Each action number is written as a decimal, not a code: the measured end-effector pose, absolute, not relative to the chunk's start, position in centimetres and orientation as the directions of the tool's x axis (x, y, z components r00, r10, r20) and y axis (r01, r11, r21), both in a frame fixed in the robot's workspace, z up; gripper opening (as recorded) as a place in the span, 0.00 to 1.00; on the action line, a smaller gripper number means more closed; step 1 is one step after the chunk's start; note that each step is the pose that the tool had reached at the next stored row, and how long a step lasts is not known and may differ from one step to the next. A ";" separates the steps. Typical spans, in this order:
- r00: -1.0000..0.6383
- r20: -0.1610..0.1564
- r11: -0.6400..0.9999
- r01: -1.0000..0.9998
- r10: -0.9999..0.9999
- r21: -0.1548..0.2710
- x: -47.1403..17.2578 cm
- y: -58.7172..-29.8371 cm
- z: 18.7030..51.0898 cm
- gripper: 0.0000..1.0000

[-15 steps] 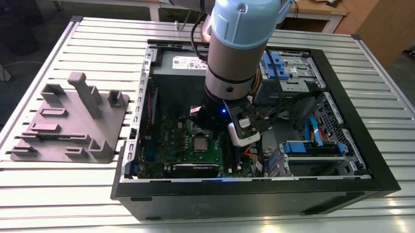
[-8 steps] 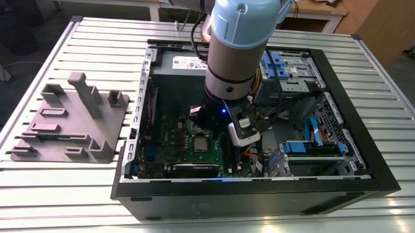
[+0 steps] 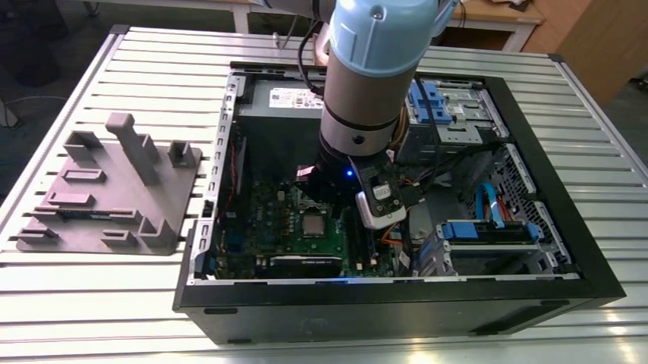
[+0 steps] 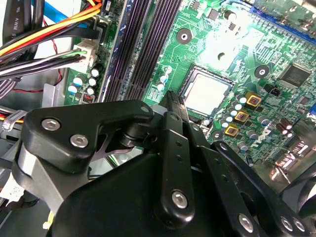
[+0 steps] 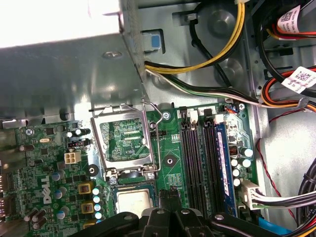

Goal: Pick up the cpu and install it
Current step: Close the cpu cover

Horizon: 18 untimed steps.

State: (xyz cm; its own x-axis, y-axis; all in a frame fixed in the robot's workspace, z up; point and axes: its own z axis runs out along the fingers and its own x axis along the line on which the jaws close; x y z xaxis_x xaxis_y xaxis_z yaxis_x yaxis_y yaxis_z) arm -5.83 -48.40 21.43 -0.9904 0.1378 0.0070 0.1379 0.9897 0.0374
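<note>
In the second wrist view the gripper (image 4: 174, 97), clenched on nothing, sits beside the socketed cpu (image 4: 207, 94), memory slots (image 4: 143, 44) alongside.

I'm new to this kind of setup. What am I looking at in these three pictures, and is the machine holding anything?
The exterior view shows a robot arm reaching down into an open computer case that lies on a slatted metal table; a grey fixture sits at that view's left. The two wrist views come from cameras riding on the arm, looking past its black gripper at the green motherboard. The cpu, a small silvery square, lies in its socket, whose metal bracket stands hinged open. The gripper is close to it, shut and holding nothing.
</note>
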 end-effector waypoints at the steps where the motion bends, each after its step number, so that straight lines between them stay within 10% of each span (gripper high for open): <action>1: -0.990 0.007 0.990 0.138 0.138 0.037 -5.8 -48.4 21.4 0.10; 18: -0.991 0.007 0.990 0.135 0.135 0.037 -5.4 -47.1 21.1 0.10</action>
State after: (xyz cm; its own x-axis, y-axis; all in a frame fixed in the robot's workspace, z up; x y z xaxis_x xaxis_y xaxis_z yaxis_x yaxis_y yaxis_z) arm -5.38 -47.07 21.15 -0.9908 0.1349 0.0069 0.1350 0.9902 0.0369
